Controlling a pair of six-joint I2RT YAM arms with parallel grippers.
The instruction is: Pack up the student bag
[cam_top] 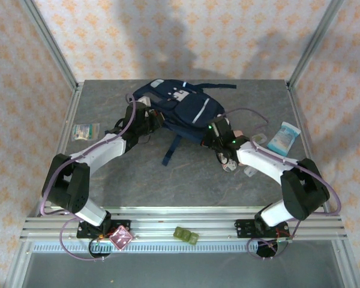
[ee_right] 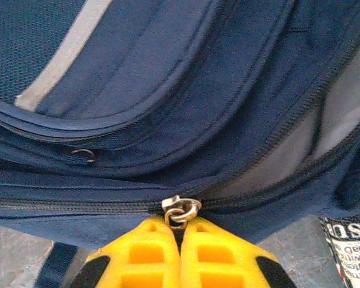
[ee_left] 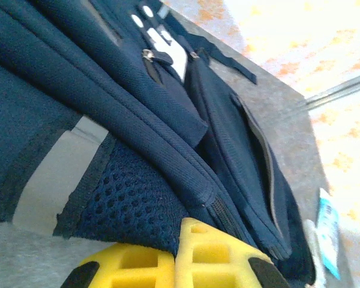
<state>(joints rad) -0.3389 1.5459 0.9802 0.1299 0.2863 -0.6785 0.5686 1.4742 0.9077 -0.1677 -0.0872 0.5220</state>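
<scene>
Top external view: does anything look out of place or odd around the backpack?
A small green object lies on the aluminium rail between the arm bases, off the tabletop, far from the backpack. Nothing looks spilled or damaged.

My left arm (cam_top: 102,150) bent at the elbow, reaching forward and inward, left fingers (ee_left: 144,267) pressed tight together, my right arm (cam_top: 261,161) bent the same way, reaching inward, right fingers (ee_right: 150,252) pinched on a zipper pull (ee_right: 181,211)
</scene>
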